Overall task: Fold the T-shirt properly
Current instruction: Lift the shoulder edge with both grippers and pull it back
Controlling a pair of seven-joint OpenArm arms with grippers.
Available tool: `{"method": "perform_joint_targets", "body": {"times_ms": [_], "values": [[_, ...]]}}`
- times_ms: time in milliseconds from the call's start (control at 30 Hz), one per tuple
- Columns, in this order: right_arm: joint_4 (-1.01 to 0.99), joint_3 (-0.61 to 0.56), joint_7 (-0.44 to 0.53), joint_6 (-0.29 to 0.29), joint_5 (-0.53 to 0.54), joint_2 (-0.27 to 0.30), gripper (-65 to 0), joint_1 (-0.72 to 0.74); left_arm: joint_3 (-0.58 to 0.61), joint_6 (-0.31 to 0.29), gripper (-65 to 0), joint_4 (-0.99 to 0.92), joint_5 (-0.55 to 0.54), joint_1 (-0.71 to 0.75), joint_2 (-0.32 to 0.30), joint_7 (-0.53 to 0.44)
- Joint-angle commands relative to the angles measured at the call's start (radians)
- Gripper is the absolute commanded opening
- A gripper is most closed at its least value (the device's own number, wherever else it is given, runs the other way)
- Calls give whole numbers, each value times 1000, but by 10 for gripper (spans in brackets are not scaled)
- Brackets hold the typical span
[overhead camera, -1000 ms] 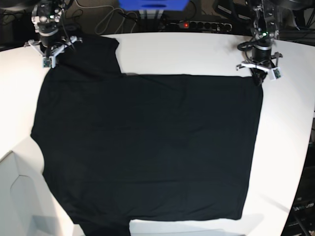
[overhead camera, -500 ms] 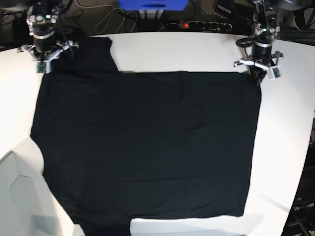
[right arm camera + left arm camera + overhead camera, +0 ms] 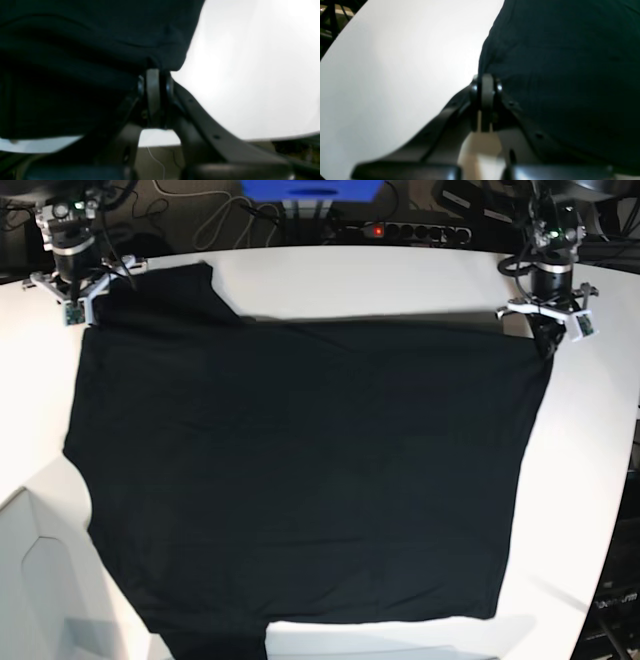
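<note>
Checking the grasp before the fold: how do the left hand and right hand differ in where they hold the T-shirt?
The left hand pinches the plain corner of the T-shirt on the base view's right; the right hand grips by the sleeve on that view's left. The right hand sits farther back on the table. Both are shut on cloth.

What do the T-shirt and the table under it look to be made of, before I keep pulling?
T-shirt: soft, thin black knit cloth, matte; it creases and drapes where the shut fingers pinch its edge. Cotton-like, though the fibre cannot be told.
Table: hard, smooth white top with a faint sheen; probably laminate or painted board.
</note>
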Motion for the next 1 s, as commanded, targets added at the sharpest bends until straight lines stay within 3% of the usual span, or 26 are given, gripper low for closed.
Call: {"method": "perform_joint_targets", "body": {"times_ms": [0, 67, 133, 467, 800, 967], "values": [[18, 16, 40, 47, 7, -5, -650, 8, -7, 3, -650, 19, -3, 2, -15, -28], [18, 25, 41, 109, 7, -21, -650, 43, -7, 3, -650, 20, -5, -4, -15, -28], [17, 25, 32, 129, 7, -22, -650, 72, -7, 3, -650, 20, -5, -7, -15, -28], [14, -25, 31, 130, 7, -19, -650, 206, -1, 5, -650, 20, -5, -93, -15, -28], [-8, -27, -176, 130, 7, 58, -650, 480, 1, 5, -650, 6, 0, -257, -15, -27], [-78, -27, -209, 130, 2, 79, -650, 602, -5, 5, -650, -15, 0, -358, -15, 110]]}}
